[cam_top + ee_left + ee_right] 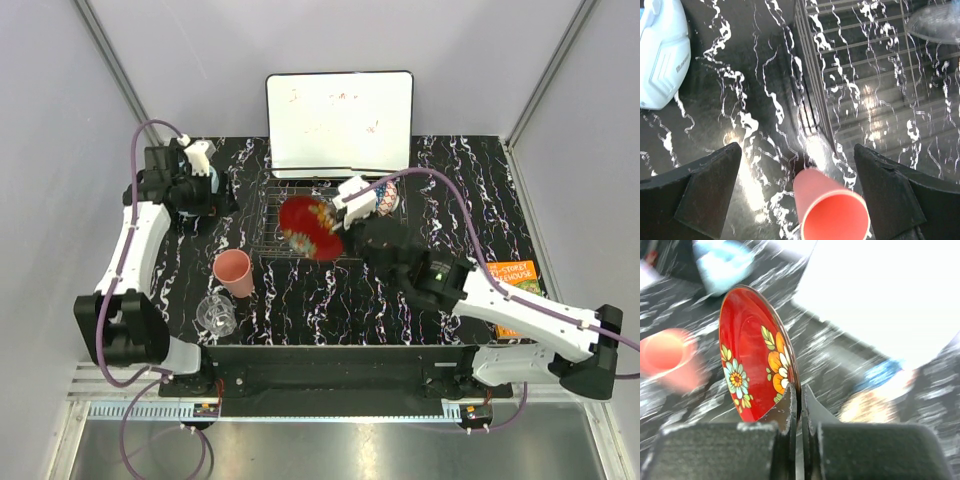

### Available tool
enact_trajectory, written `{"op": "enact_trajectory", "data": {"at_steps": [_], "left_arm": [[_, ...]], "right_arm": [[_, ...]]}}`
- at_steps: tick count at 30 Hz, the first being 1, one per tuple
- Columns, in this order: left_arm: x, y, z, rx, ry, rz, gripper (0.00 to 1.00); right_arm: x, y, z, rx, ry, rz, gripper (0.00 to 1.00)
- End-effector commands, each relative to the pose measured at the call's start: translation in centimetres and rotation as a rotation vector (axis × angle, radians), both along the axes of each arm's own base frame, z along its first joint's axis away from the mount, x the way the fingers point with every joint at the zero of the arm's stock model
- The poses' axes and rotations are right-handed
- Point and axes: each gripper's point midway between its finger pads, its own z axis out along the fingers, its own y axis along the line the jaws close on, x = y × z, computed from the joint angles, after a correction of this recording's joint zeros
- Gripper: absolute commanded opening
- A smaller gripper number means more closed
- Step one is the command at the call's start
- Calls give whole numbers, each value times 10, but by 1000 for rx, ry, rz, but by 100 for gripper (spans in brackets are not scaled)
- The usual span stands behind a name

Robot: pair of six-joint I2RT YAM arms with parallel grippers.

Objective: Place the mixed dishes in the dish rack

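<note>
The right gripper [800, 396] is clamped on one red plate [756, 352], and the rim is pinched between its two fingers. The plate is held on its edge over the one rack [285, 205]. Whether the wires are touched cannot be told. Just beside this gripper one blurry patterned bowl [866, 407] is seen. One whiteboard [340, 122] is stood past the gripper, behind the rack.

The left gripper [796, 150] is spread wide and nothing is held in it. One pink cup [832, 210] is seen between its two fingers in the wrist view, but it is not touched by them. One clothes iron is laid near this gripper on one side, and the rack's edge is seen on the other side. One glass dish [935, 22] is seen farther off, over the rack wires. One glass mug [215, 315] is stood well apart from this gripper, past the cup, near the arm bases.
</note>
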Motion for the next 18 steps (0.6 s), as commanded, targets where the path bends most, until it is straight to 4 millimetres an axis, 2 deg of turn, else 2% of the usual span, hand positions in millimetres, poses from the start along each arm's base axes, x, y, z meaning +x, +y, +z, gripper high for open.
{"op": "enact_trajectory", "data": {"at_steps": [1,2,3,5,6,7,15,18], "left_arm": [[36,5,10,-5,-52,90,99],[37,4,8,-1,-47,90,99],[38,3,4,-5,-35,91,99],[37,2,0,-11,-23,89,99],[37,1,-2,-14,-18,87,99],[37,1,-4,-13,-13,89,99],[35,2,-7,3,-11,84,99],[34,3,-6,5,-13,84,99]], "right_arm": [[50,-40,53,-366,-335,-133,0],[56,-41,43,-452,-361,-127,0],[66,-43,54,-549,-460,-137,0],[80,-43,45,-668,-526,-165,0],[86,-44,43,-779,-573,-143,0],[92,-43,38,-814,-596,-111,0],[92,-38,5,-994,-681,46,0],[89,-39,-3,-991,-678,64,0]]}}
